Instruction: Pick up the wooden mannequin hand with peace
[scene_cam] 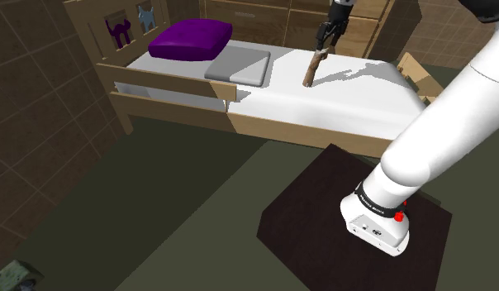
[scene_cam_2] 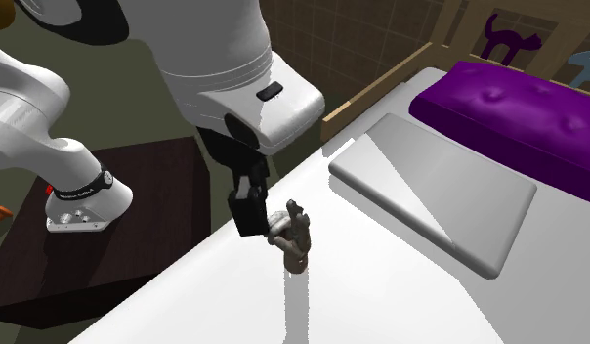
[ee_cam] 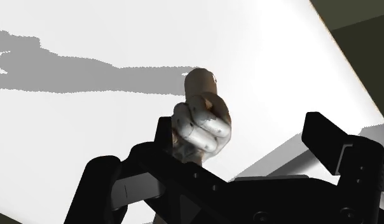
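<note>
A brown wooden mannequin hand (scene_cam: 311,69) stands on its wrist on the white mattress (scene_cam: 339,103), leaning slightly. My black gripper (scene_cam: 321,51) comes down over its top. In the second exterior view the mannequin hand (scene_cam_2: 294,240) rises just beside a black finger (scene_cam_2: 246,211) of the gripper (scene_cam_2: 269,223). In the wrist view the curled fingers of the mannequin hand (ee_cam: 202,124) sit between the jaws, close against one fingertip (ee_cam: 163,132). A wide gap separates it from the other fingertip (ee_cam: 323,135). The gripper (ee_cam: 243,135) is open and not clasping it.
A grey pillow (scene_cam: 239,64) and a purple cushion (scene_cam: 190,39) lie toward the headboard (scene_cam: 99,25), which has cat cut-outs. A wooden bed frame (scene_cam: 264,128) borders the mattress. My base stands on a dark box (scene_cam: 322,207) beside the bed.
</note>
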`<state>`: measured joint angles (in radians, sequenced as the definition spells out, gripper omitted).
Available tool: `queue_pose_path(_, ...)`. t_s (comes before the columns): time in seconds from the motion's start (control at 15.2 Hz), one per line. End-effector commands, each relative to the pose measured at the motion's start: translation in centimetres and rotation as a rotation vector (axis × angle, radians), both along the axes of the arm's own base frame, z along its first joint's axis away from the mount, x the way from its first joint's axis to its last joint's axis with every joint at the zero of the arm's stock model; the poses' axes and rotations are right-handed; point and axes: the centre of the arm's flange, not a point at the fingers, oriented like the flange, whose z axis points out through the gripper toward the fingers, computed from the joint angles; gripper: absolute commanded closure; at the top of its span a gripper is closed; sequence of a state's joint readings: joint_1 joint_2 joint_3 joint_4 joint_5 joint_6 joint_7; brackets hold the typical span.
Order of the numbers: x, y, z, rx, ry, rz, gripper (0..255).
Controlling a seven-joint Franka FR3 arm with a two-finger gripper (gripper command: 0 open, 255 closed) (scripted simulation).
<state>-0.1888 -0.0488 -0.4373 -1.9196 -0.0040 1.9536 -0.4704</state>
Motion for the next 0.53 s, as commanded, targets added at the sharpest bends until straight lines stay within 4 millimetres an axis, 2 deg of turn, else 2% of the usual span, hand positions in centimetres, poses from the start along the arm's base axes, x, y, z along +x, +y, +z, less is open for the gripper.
queue_pose_path(0.0, 0.7, -2.3, -0.3, -0.007, -0.01, -0.006, 0)
queue_pose_path(0.07, 0.9, -2.8, -0.3, -0.009, -0.011, -0.007, 0)
queue_pose_path(0.46, 0.9, -2.8, -3.5, -0.009, -0.011, -0.007, 0)
